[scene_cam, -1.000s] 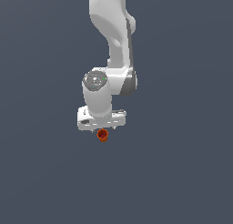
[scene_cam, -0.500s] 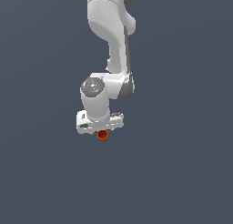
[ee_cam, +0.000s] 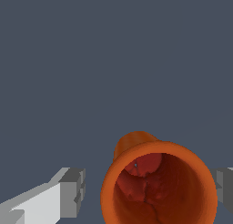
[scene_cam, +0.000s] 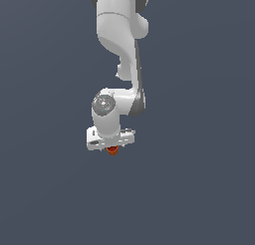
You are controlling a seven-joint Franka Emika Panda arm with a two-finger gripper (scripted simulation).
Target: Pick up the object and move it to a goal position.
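The object (ee_cam: 159, 186) is an orange-red cup with a darker hollow inside, and it fills the space between my fingers in the wrist view. My gripper (ee_cam: 151, 191) is open and straddles it. One grey fingertip (ee_cam: 73, 191) stands a small gap away from the cup's wall, and the other fingertip (ee_cam: 225, 186) sits right at its opposite side. In the exterior view only the lower part of the object (scene_cam: 113, 150) peeks out beneath the white gripper (scene_cam: 112, 147), which hangs straight down from the arm.
A plain dark grey surface (scene_cam: 199, 189) surrounds the arm on all sides. No other objects, containers or edges show in either view.
The gripper has come down over the cup, so less of the cup shows below the hand than a second ago. The cup itself has hardly moved.
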